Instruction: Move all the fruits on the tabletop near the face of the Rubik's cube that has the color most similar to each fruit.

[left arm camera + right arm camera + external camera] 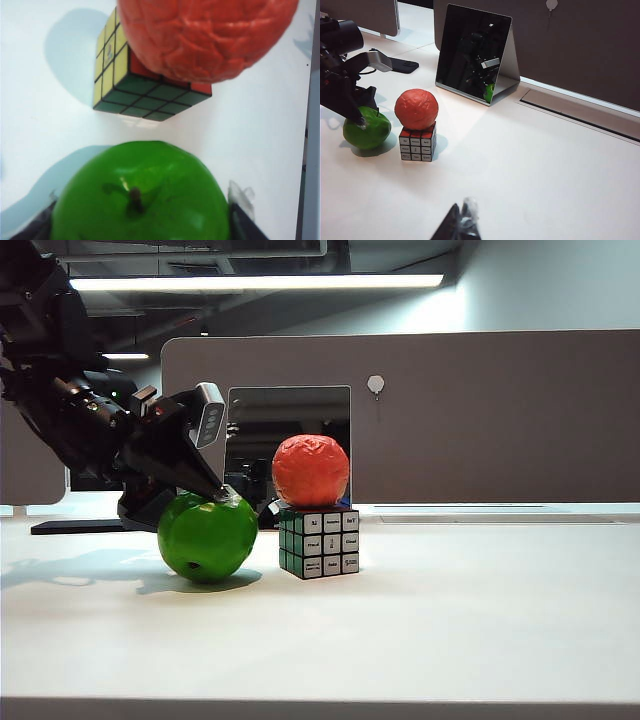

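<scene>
**Ana:** At the left of the exterior frame, the left gripper [222,495] is closed on the green apple [207,537]. Its jaws stand wide, one on either side of the apple; the left wrist view shows a dark finger [240,220] at each flank. The apple sits on the bench [450,620], so I would not call it lifted, though the pads press it.

**Ben:** And right of it?

**Ana:** The Rubik's cube [320,543] is just beside the apple, its green face [150,97] turned toward it in the left wrist view. The orange-red fruit [311,470] rests on top of the cube, over the red face [200,88].

**Ben:** The right gripper?

**Ana:** The right gripper [461,225] shows only at the bottom edge of its own wrist view, jaws closed on nothing, well apart from the fruit.

**Ben:** Risks?

**Ana:** The apple is glossy and round; I judge it could slip or roll when let go. A nudge against the small cube could tip the fruit balanced on it.

**Ben:** Surroundings?

**Ana:** A plain, smooth white bench. Behind stands a dark mirror-like panel [289,440], then a grey partition [500,420], with a strip light [260,282] across the upper frame.
</scene>
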